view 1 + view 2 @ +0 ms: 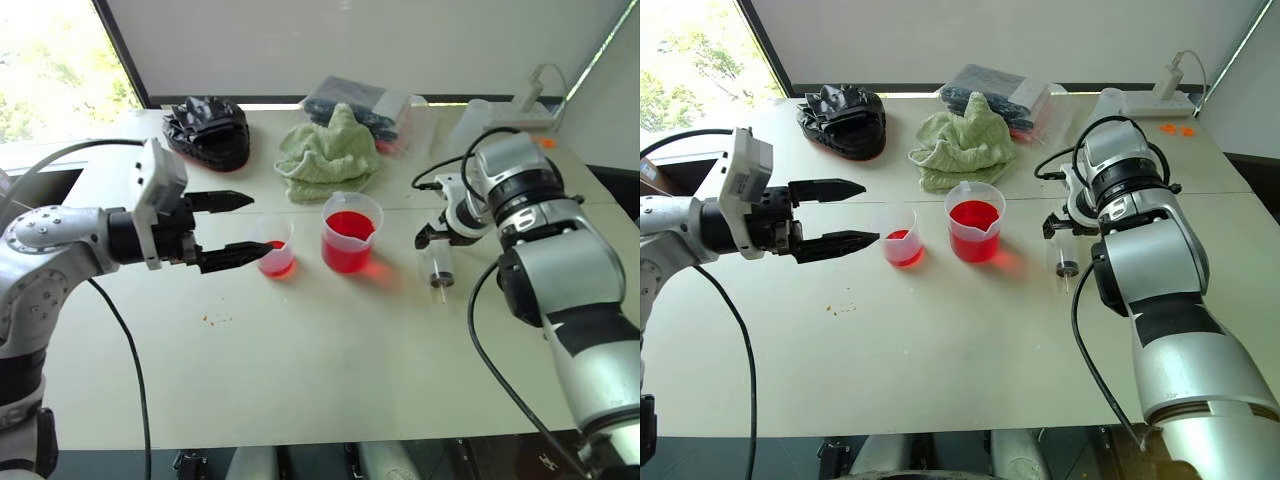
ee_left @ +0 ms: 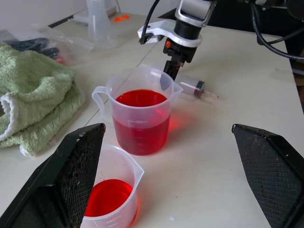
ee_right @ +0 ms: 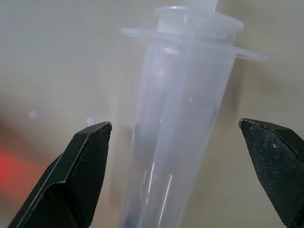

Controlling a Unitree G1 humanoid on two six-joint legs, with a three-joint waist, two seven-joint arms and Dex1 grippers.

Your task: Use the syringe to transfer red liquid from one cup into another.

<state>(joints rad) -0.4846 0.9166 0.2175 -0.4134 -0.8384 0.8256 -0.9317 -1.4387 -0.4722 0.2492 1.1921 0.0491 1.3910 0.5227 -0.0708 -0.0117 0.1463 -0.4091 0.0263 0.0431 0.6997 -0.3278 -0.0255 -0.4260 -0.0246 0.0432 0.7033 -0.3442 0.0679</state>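
A: Where is the large clear plastic syringe [image 1: 439,268] with the fat barrel?

B: It lies flat on the pale counter [image 1: 300,360], to the right of the wide clear plastic beaker [image 1: 350,232] with the pouring lip, its narrow tip toward the counter's near edge. The right hand [image 3: 178,164] points down over it, its two black fingers spread wide on either side of the barrel, not touching it.

A: And the red liquid [image 2: 141,99]?

B: It fills the beaker to about two thirds. A shallow layer of it also sits in the small narrow clear plastic cup [image 1: 273,246], which stands just left of the beaker, near it but apart.

A: What is the left hand [image 1: 234,229] doing?

B: It hovers roughly level at the left of the small cup, fingers wide apart, holding nothing; the lower fingertip [image 1: 258,251] overlaps the cup in the head view.

A: Anything behind the cups?

B: A crumpled green towel [image 1: 328,153], a black glossy bag [image 1: 208,130], and a clear plastic packet [image 1: 372,106] with dark contents.
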